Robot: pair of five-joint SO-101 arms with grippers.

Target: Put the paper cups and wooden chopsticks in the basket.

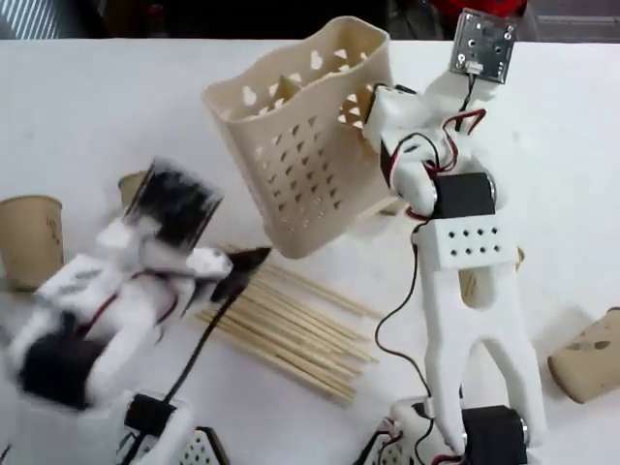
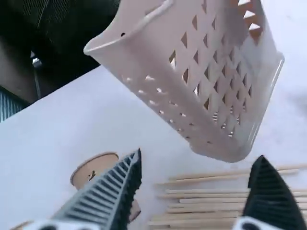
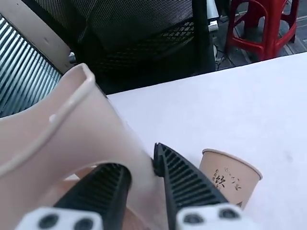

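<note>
I am holding the right gripper [image 3: 141, 160] clamped on the wall of the basket [image 1: 300, 145], tilting it near the table's far edge, presumably for easier loading, while the left gripper [image 2: 199, 158] is hanging wide open and empty above the wooden chopsticks [image 1: 291, 325] toward the near edge, with paper cups [image 1: 29, 237] lying out by both side edges.

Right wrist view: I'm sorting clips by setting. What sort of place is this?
Probably a lab or office corner, not a kitchen: a white table with a black mesh chair and a red stool behind it.
</note>
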